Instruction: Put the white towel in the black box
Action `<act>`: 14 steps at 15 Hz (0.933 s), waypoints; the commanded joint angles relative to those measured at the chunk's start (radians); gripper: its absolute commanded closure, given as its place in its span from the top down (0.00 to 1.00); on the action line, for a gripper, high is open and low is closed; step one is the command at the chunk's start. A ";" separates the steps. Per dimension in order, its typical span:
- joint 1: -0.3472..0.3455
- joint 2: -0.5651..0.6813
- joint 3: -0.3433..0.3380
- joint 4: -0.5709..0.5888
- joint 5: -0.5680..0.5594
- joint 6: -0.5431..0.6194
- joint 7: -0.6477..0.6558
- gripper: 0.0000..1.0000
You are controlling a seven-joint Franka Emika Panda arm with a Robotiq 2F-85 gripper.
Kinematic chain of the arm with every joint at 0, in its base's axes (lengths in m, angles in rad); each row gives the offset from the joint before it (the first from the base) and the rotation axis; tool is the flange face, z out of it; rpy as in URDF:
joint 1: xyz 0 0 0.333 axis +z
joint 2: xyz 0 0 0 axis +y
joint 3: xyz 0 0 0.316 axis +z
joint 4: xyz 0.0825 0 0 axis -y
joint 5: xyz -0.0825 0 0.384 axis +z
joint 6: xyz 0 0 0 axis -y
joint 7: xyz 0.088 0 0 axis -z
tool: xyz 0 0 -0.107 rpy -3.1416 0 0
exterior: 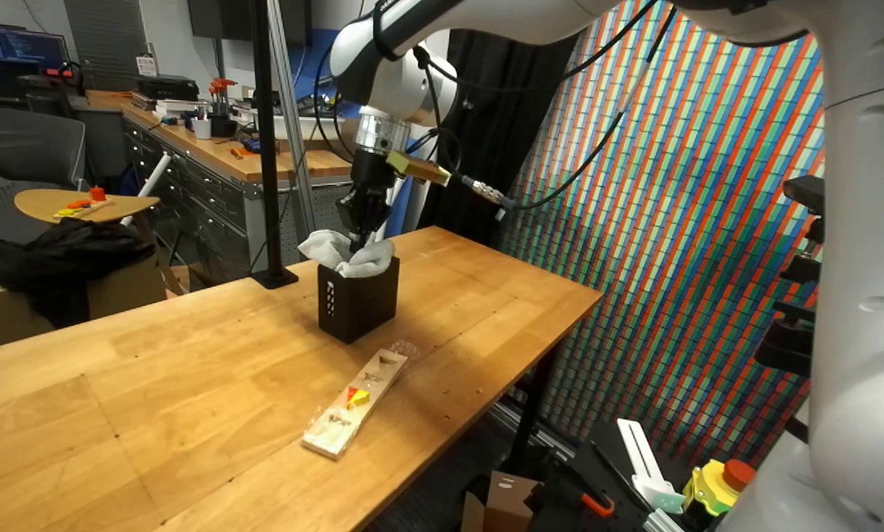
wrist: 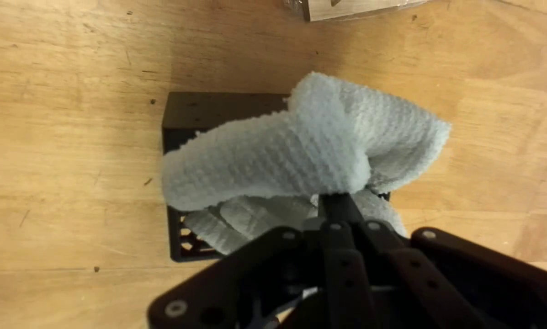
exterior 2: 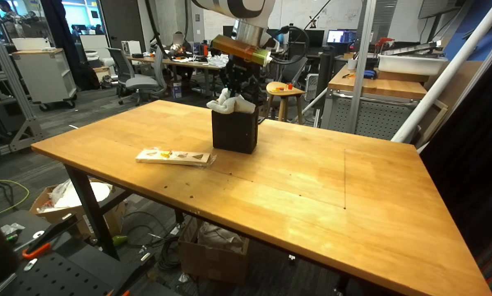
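A: Where does the white towel (wrist: 255, 160) lie, seen from the gripper (wrist: 339, 201)?

B: Directly under and around the fingertips, in the mouth of the black box (exterior: 357, 307). A part of it is inside, and a part bulges above the rim.

A: And its length?

B: In the wrist view, the thick roll goes across, just beyond the tips, nearly parallel to the line on which the jaws close. To the right of the jaws, one flap seems to reach out past the rim.

A: How do the jaws stand?

B: The two fingers are close together, and the folds gather at their tips. I understand this as shut and empty jaws, although the pads are hidden in cloth.

A: So what does the next move need?

B: In my judgement, pushing the towel down with the shut fingers; otherwise the flap may remain outside.

A: Will the wooden board (exterior: 357, 403) disturb?

B: I think not; it lies well apart from the jaws.
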 commanded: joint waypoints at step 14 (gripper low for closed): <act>0.054 -0.251 -0.047 -0.232 -0.094 -0.012 -0.003 0.00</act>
